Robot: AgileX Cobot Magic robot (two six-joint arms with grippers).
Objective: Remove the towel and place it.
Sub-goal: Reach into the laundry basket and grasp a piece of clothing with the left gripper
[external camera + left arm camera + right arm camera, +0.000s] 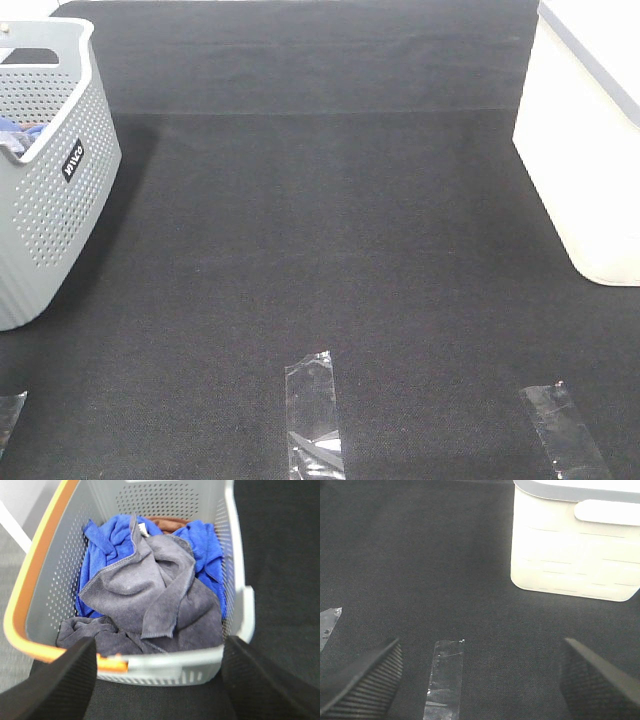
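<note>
Left of frame, overhead view: grey basket [45,200] on the black mat [330,220]. Wrist view into it: towel [150,600] lies crumpled inside the basket, on top of a blue cloth [105,545]. Left gripper [161,647] hovers above the near rim, fingers spread, nothing between them. Centre: tape strip [312,400]. Right: white bin [585,150]; right gripper [481,647] over the mat, fingers spread, empty. Progress: none yet. Grasp, lift-out and placing all remain.

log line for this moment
towel: in grey basket, atop blue cloth | left end effector: open, above basket | right end effector: open, empty
</note>
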